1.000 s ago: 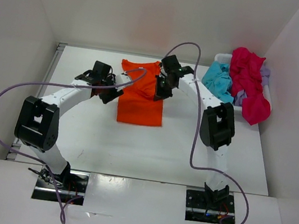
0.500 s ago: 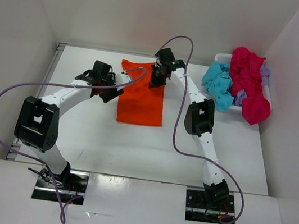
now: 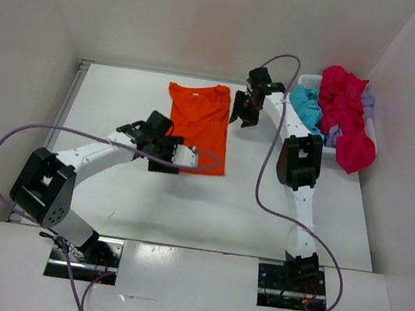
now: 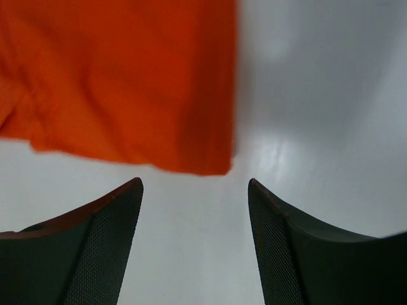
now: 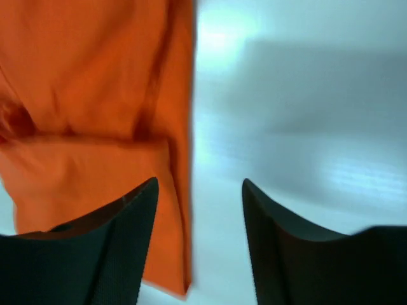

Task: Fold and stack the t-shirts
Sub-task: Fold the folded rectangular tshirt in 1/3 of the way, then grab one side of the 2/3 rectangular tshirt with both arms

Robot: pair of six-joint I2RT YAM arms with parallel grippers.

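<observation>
The orange t-shirt [image 3: 197, 122] lies flat on the white table as a long folded strip, neck at the far end. My left gripper [image 3: 166, 157] hangs open at its near left corner. In the left wrist view that gripper [image 4: 194, 190] holds nothing and the orange corner [image 4: 127, 82] lies just ahead. My right gripper [image 3: 241, 117] is open beside the shirt's far right edge. In the right wrist view this gripper [image 5: 198, 190] is empty, with the shirt's edge [image 5: 95, 127] under its left finger. Turquoise [image 3: 307, 108], magenta [image 3: 348, 115] and lavender [image 3: 368, 102] t-shirts are heaped in the basket.
The white mesh basket [image 3: 308, 80] stands at the far right against the side wall. White walls close in the table [image 3: 122, 95] on the left, back and right. Purple cables loop off both arms over the table.
My right gripper opened, let go of the orange shirt and swung right, off its edge. My left gripper opened wider and moved from the shirt's left edge toward its near left corner.
</observation>
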